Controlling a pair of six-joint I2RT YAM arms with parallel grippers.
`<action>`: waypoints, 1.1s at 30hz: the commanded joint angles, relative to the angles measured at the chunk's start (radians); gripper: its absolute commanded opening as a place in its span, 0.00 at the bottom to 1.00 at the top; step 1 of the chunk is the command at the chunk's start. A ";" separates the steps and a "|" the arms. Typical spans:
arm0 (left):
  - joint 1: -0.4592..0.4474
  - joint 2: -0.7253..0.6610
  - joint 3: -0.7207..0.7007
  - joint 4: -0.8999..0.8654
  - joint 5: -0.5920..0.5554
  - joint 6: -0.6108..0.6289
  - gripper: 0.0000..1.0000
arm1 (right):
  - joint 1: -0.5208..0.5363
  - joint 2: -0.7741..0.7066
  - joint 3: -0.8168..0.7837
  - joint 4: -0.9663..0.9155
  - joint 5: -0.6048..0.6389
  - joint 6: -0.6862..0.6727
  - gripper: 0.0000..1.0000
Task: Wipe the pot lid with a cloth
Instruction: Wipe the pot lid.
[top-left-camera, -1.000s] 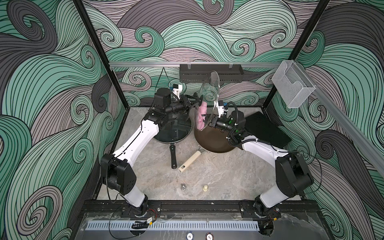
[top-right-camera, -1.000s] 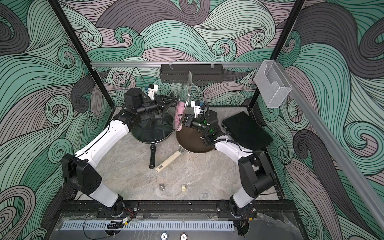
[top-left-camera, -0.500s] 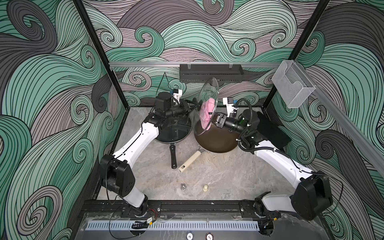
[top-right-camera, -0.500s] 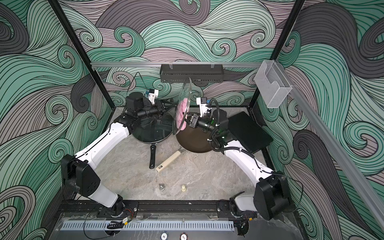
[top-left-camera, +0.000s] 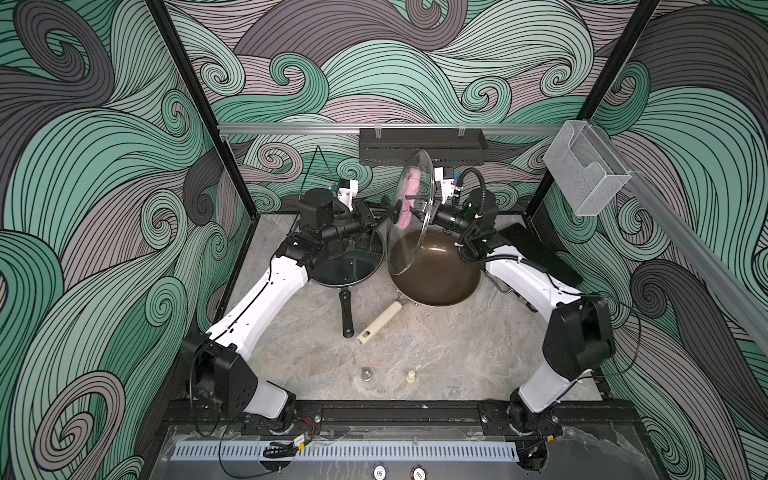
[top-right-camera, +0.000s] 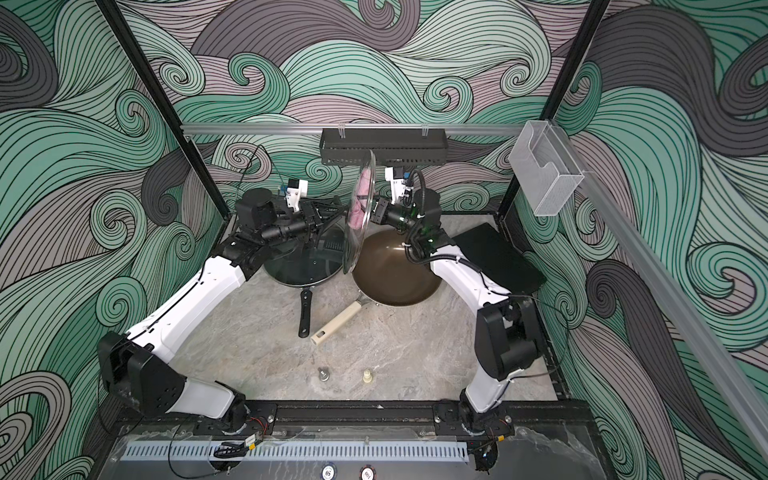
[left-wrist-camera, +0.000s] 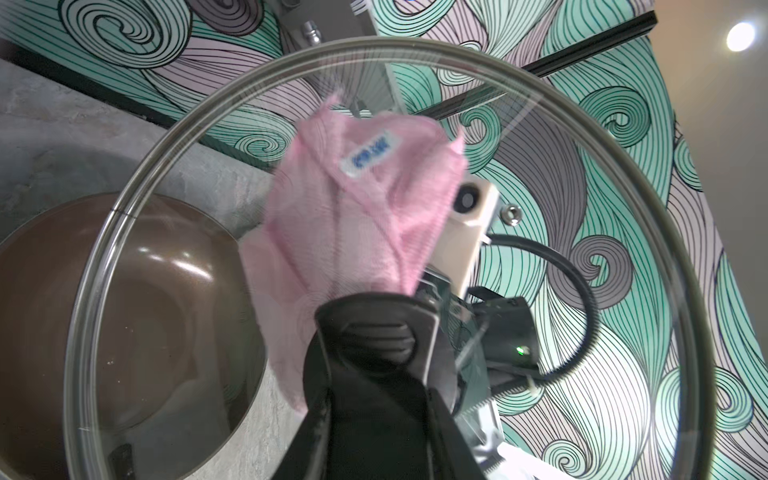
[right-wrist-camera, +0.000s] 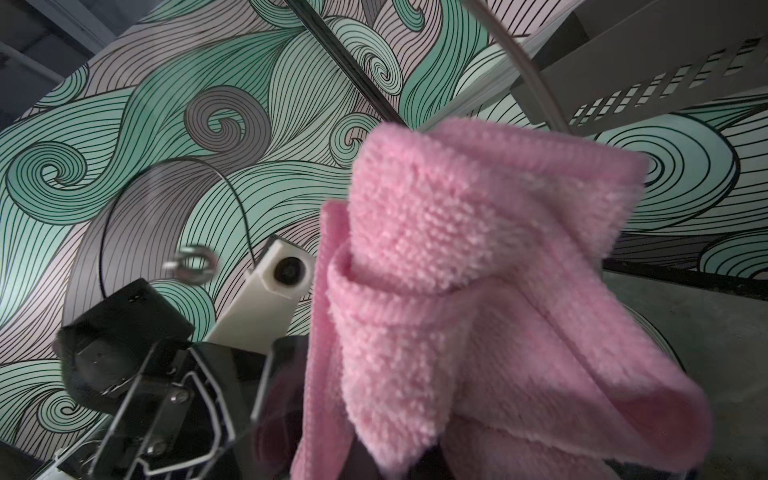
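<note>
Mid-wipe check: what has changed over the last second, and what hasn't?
The right gripper, shut on the pink cloth, carried it up the face of the glass lid, from the lower half into the upper half. Nothing was grasped or released. Unchanged: the left gripper still clamps the lid's knob, holding it on edge above the brown pan; the black pan stays put.

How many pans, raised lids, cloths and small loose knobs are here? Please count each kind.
pans: 2, brown and black
lid, held up: 1
cloth: 1, pink
knobs: 2, grey and cream
total: 6
</note>
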 joint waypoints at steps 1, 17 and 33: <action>-0.032 -0.051 0.084 0.183 0.085 0.001 0.00 | 0.023 0.036 0.005 0.094 -0.051 0.071 0.00; -0.031 0.118 0.240 0.098 0.010 0.123 0.00 | 0.128 -0.221 -0.306 0.084 -0.008 0.030 0.00; -0.030 0.028 0.031 0.126 0.009 0.098 0.00 | 0.075 -0.397 -0.253 -0.152 0.076 -0.171 0.00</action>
